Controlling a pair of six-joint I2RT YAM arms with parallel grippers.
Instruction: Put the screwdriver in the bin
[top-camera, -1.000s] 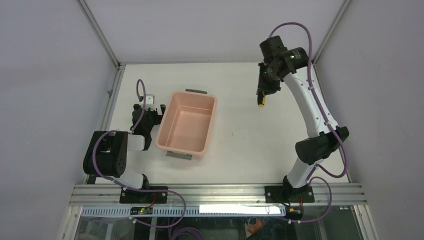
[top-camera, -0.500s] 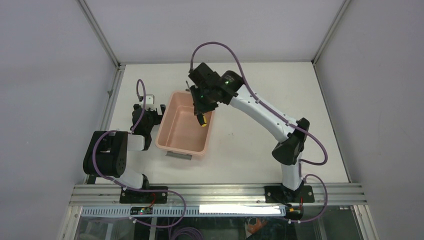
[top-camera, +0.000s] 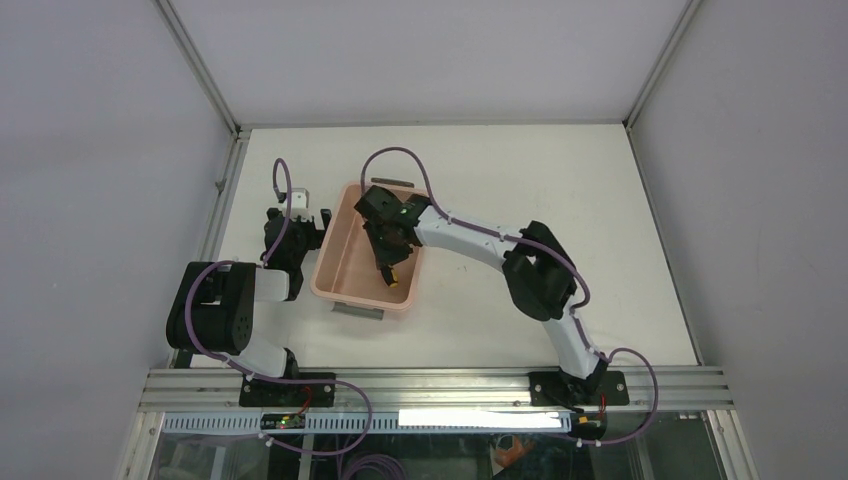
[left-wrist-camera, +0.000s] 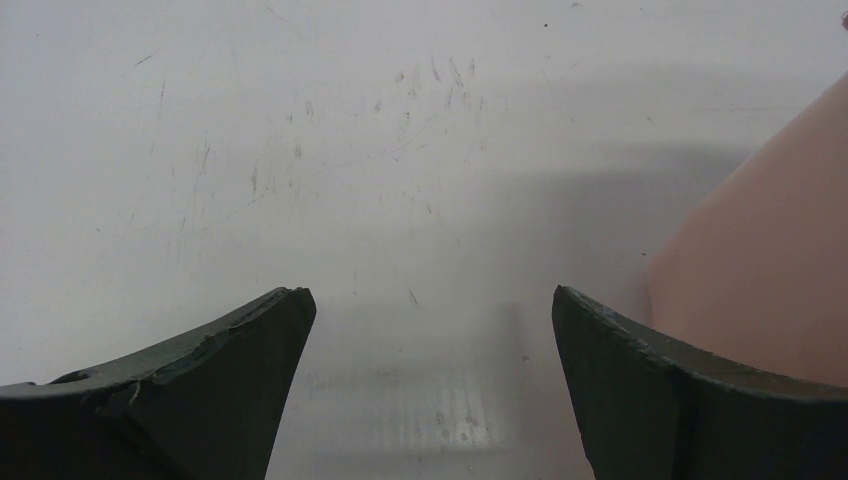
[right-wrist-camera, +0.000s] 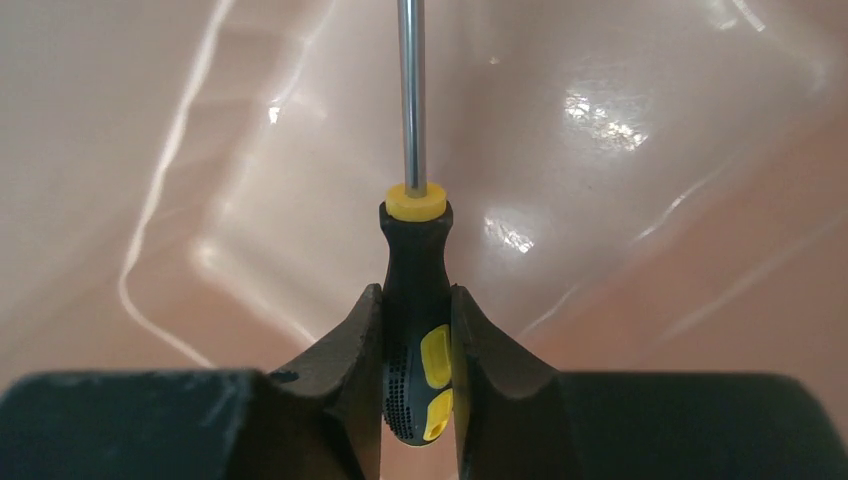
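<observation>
- Right gripper (right-wrist-camera: 415, 300) — pinched narrow on the black handle of the screwdriver (right-wrist-camera: 413, 250), one finger on each side.
- Metal shaft pointing straight away from the fingers, yellow collar just past the fingertips, yellow-marked butt back between the jaws.
- Held down inside the bin (top-camera: 325, 262), over the pink floor, toward the near right corner in the top view; touching the floor or not — cannot tell.
- Left gripper (left-wrist-camera: 430, 292) spread wide, holding nothing, just beside the bin's outer wall.
</observation>
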